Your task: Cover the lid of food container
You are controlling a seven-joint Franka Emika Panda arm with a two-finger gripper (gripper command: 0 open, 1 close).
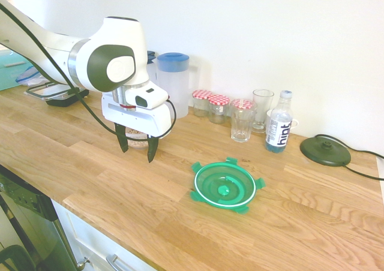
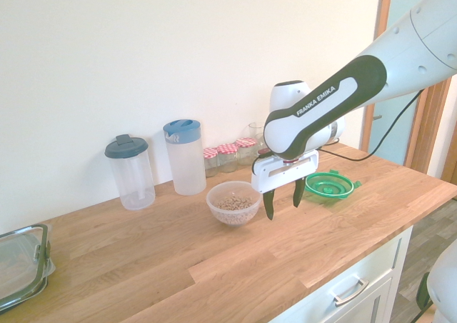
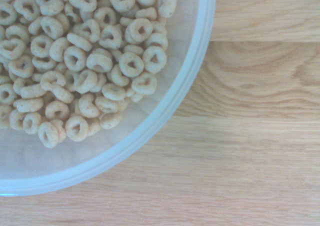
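Note:
The green lid [image 1: 225, 185] lies flat on the wooden counter [image 1: 90, 181], its clip tabs sticking out; it also shows as the green lid [image 2: 330, 184] just behind the arm. The food container [image 2: 233, 202], a clear round bowl of beige cereal rings, stands uncovered on the counter. In the first exterior view only a bit of the food container [image 1: 137, 139] peeks out behind the fingers. The wrist view looks straight down on the food container [image 3: 90, 76]. My gripper [image 1: 137, 146] hangs open and empty just beside the bowl, gripper [image 2: 283, 198] between bowl and lid.
Along the wall stand a blue-lidded pitcher [image 1: 173, 82], jam jars [image 1: 210, 105], drinking glasses [image 1: 242, 120], a water bottle [image 1: 279, 122] and a flat black kettle base. A dark-lidded jug [image 2: 129, 171] and a rectangular container [image 2: 21, 262] sit further along.

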